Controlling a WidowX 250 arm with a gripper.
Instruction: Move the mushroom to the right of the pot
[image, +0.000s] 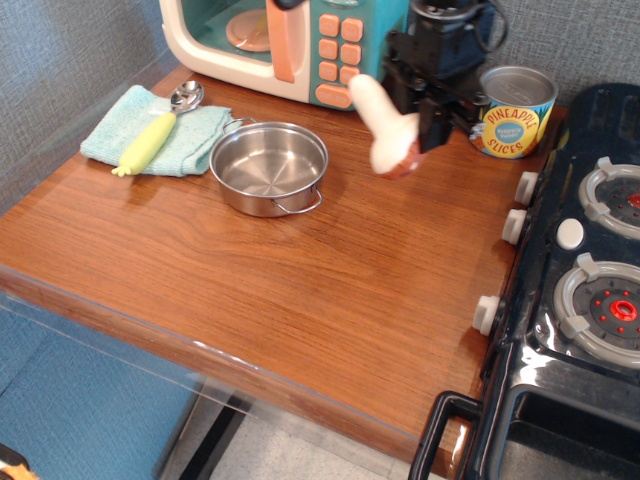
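The mushroom (385, 128), with a white stem and a reddish-brown cap pointing down, hangs in the air in my black gripper (412, 125). The gripper is shut on it near the cap end. It is above the table to the right of the pot (270, 167), in front of the cans. The pot is a shallow shiny steel one with wire loop handles and stands empty at the middle left of the wooden table (300, 270).
A toy microwave (290, 40) stands at the back. A pineapple slices can (512, 112) is just right of the gripper; the arm hides the tomato sauce can. A teal cloth (160, 138) with a yellow-green handled spoon (150, 138) lies at the left. A black toy stove (580, 280) is at the right.
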